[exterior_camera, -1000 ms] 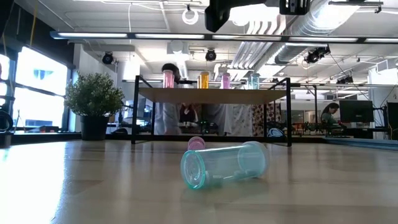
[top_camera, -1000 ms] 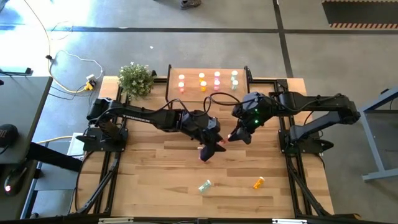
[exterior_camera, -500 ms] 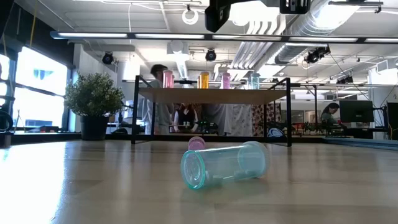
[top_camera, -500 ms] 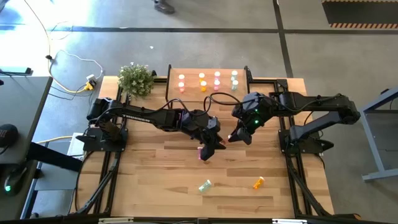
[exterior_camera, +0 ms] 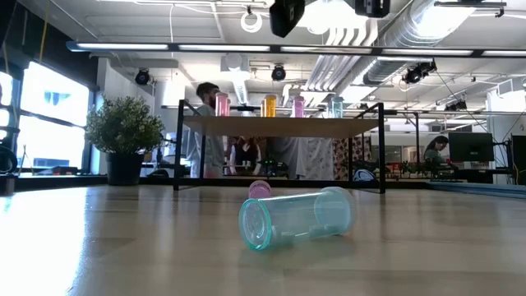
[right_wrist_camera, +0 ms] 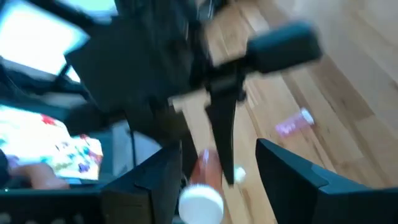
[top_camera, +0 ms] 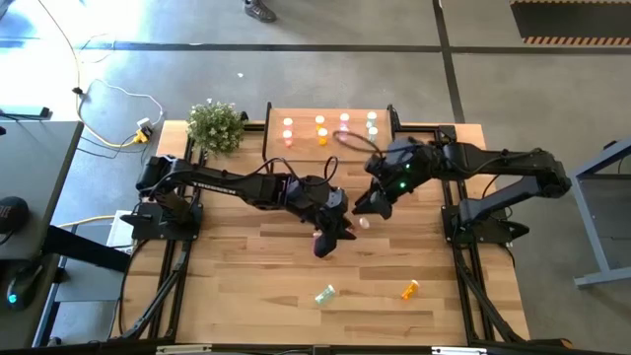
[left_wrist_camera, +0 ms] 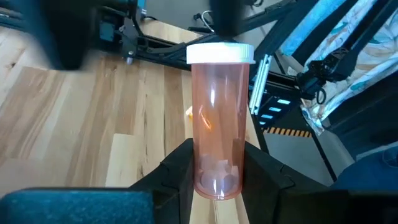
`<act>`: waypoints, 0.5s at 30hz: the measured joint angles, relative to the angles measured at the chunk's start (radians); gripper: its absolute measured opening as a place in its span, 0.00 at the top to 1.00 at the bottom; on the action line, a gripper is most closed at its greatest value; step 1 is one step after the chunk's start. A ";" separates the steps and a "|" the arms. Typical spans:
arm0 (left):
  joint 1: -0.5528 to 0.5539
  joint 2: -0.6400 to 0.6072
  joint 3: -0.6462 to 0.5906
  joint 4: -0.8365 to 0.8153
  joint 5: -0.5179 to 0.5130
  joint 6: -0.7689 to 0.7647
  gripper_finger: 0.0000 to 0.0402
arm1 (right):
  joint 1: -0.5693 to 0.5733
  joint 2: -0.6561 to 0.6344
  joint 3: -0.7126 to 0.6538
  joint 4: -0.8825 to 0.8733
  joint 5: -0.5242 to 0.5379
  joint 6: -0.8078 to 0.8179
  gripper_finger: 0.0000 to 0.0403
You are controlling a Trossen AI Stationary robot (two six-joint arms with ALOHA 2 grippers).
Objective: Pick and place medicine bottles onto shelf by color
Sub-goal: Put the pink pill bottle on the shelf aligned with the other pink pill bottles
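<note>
Right gripper [top_camera: 366,211] backed off, fingers open; left gripper [top_camera: 323,240] grips translucent pale-red capped bottle [left_wrist_camera: 217,124]. Low light-wood shelf [top_camera: 306,115] holds several; three remain on surface.

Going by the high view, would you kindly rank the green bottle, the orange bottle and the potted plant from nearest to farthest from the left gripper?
From the left gripper:
1. Green bottle, lying at the table's front.
2. Orange bottle, front right.
3. Potted plant, back left corner.
</note>
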 joint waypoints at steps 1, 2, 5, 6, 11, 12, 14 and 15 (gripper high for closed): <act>0.000 -0.006 0.000 -0.003 0.000 0.006 0.77 | -0.010 -0.002 0.000 0.020 -0.001 0.007 0.51; 0.000 -0.012 0.000 -0.006 0.000 0.015 0.77 | -0.020 -0.003 0.000 0.043 -0.001 0.009 0.50; 0.000 -0.041 0.000 -0.041 -0.005 0.044 0.76 | -0.047 -0.015 0.000 0.107 0.000 0.008 0.50; 0.002 -0.052 0.000 -0.046 -0.007 0.057 0.76 | -0.056 -0.020 0.000 0.136 0.001 0.004 0.50; 0.017 -0.125 0.000 -0.115 -0.009 0.108 0.76 | -0.111 -0.041 -0.001 0.262 0.026 -0.027 0.50; 0.021 -0.142 0.000 -0.117 -0.009 0.117 0.76 | -0.118 -0.042 -0.001 0.303 0.036 -0.044 0.50; 0.029 -0.178 0.000 -0.140 -0.013 0.135 0.76 | -0.130 -0.047 -0.001 0.372 0.052 -0.084 0.50; 0.032 -0.196 0.000 -0.140 -0.017 0.146 0.76 | -0.136 -0.048 -0.001 0.412 0.052 -0.099 0.50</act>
